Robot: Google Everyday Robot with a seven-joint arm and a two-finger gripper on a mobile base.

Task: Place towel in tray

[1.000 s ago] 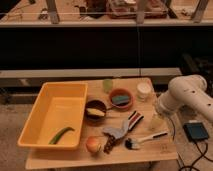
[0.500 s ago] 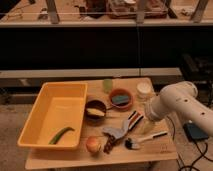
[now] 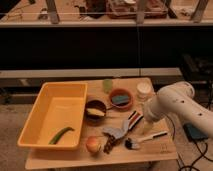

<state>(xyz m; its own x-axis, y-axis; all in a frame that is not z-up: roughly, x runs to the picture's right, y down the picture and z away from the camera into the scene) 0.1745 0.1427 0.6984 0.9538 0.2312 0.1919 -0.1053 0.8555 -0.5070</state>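
The gripper (image 3: 134, 120) hangs well above the table at centre-right of the frame, just right of the crumpled grey towel (image 3: 114, 132) on the wooden table (image 3: 160, 150). How wide the gripper stands I cannot tell. The yellow tray (image 3: 60, 107) lies further left, beyond the towel.

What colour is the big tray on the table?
Yellow. The tray shows best in the camera view; the gripper is over the table, right of it.

The claw (image 3: 134, 120), well above the bench (image 3: 162, 149) just beside the towel (image 3: 114, 132), is half hidden under the arm (image 3: 175, 105), which the right edge cuts off.
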